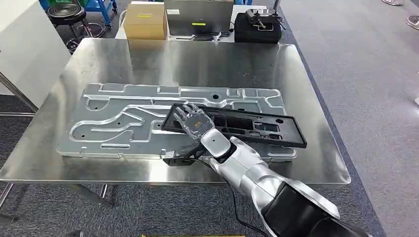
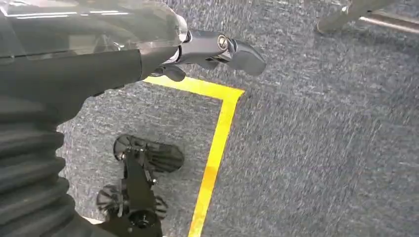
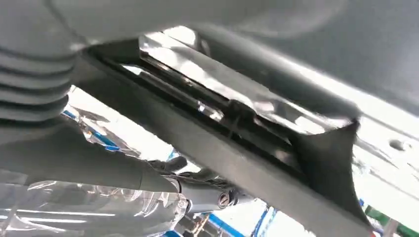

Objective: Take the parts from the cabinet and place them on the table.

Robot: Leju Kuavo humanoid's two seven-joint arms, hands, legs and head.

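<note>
A black plastic frame is laid flat on a large silver metal panel on the steel worktop. The right hand is rested over the frame's left end, fingers spread and nothing gripped. The left hand is hung above grey carpet; its fingers' state cannot be told.

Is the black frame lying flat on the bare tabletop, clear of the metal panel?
No, the black frame lies on the large metal panel, with the right hand at its end.
</note>
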